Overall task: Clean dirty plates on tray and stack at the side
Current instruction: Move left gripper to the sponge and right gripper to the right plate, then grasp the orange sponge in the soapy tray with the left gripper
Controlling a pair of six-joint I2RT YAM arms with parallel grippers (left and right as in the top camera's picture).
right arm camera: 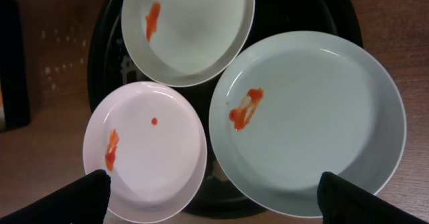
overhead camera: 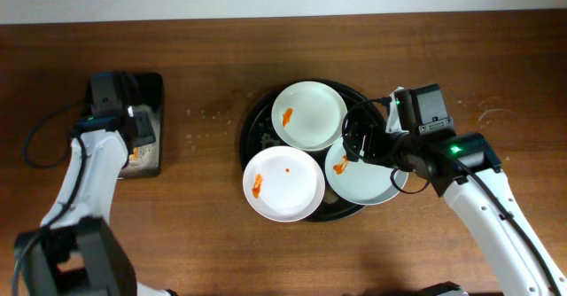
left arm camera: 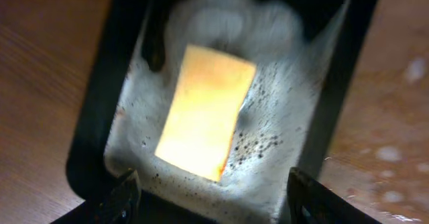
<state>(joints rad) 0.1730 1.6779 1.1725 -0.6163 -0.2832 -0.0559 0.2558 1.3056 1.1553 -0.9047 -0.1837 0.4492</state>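
**A:** The right end effector (right arm camera: 221, 200), how does it stand?

**B:** Released, fingers spread wide. It hangs over the right-hand plate (right arm camera: 308, 120), and its two fingertips (right arm camera: 80, 197) frame that plate and the near plate (right arm camera: 144, 150) from above. It touches neither.

**A:** And the left end effector (left arm camera: 214, 200)?

**B:** Also released, jaws apart. It sits above the yellow sponge (left arm camera: 204, 110), which lies in white foam inside a black holder (left arm camera: 100, 117).

**A:** Where are the plates?

**B:** There are three on the round black tray (overhead camera: 252, 119), packed rim to rim. The far plate (overhead camera: 309, 114) lies towards the tray's back. Each plate carries a red smear (right arm camera: 244, 108).

**A:** What about the edges?

**B:** The right-hand plate overhangs the tray's rim on the right, and the near plate overhangs it at the front left. Both stick out over the surface (overhead camera: 204, 243).

**A:** Is there room to move?

**B:** Bare wood shows between the holder and the tray, along the front, and to the right of the tray beside the right arm.
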